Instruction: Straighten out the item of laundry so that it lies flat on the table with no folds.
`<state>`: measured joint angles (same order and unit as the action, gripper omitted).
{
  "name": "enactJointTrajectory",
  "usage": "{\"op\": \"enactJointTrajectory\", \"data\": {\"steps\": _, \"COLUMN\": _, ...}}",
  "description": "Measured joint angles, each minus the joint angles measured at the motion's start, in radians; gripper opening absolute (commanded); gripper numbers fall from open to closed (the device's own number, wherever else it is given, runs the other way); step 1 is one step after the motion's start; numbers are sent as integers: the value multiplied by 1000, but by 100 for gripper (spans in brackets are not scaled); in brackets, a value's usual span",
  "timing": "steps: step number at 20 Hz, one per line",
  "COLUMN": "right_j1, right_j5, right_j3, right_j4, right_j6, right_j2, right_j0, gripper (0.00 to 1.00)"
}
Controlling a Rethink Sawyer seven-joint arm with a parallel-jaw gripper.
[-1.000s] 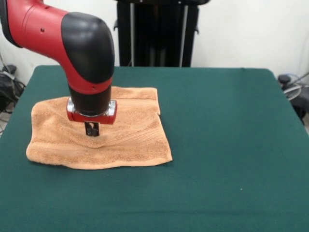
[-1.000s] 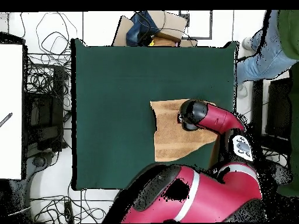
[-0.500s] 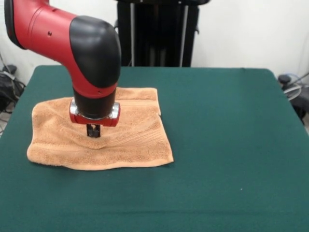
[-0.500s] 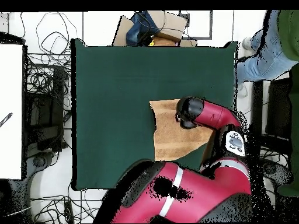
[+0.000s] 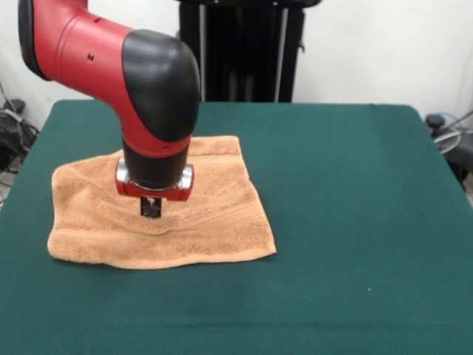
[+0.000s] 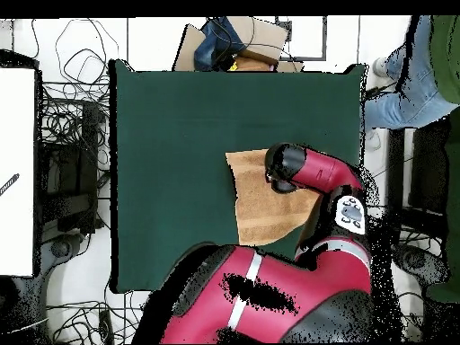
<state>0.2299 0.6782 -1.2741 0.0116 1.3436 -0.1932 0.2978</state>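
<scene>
The item of laundry point(image 5: 222, 214) is an orange-tan towel lying on the left half of the green table point(image 5: 355, 222), with low ridges and a wavy near edge. My gripper point(image 5: 151, 210) points straight down at the towel's middle, its dark fingers close together and shut, pressing on the cloth. In the overhead view the towel point(image 6: 256, 208) shows beside the arm's black wrist point(image 6: 283, 168), which hides the fingers and part of the cloth. A woven band stripe runs near the towel's right and near edges.
A person point(image 6: 404, 76) stands off the table's corner in the overhead view. Cables, a cardboard box point(image 6: 238, 45) and a white panel point(image 6: 18, 171) surround the table point(image 6: 180, 162). The table's right half in the front view is bare green cloth.
The gripper has slid right and toward the near edge in the front view, and the towel has shifted the same way with it. Its right near corner now lies further right.
</scene>
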Motion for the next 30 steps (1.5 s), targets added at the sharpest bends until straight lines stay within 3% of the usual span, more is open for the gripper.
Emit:
{"op": "enactJointTrajectory", "data": {"steps": 18, "right_j1": -8, "right_j5": 0, "right_j3": 0, "right_j4": 100, "right_j6": 0, "right_j2": -8, "right_j0": -48, "gripper": 0}}
{"op": "enactJointTrajectory", "data": {"steps": 30, "right_j1": 40, "right_j5": -86, "right_j3": -83, "right_j4": 96, "right_j6": 0, "right_j2": 33, "right_j0": 77, "gripper": 0}}
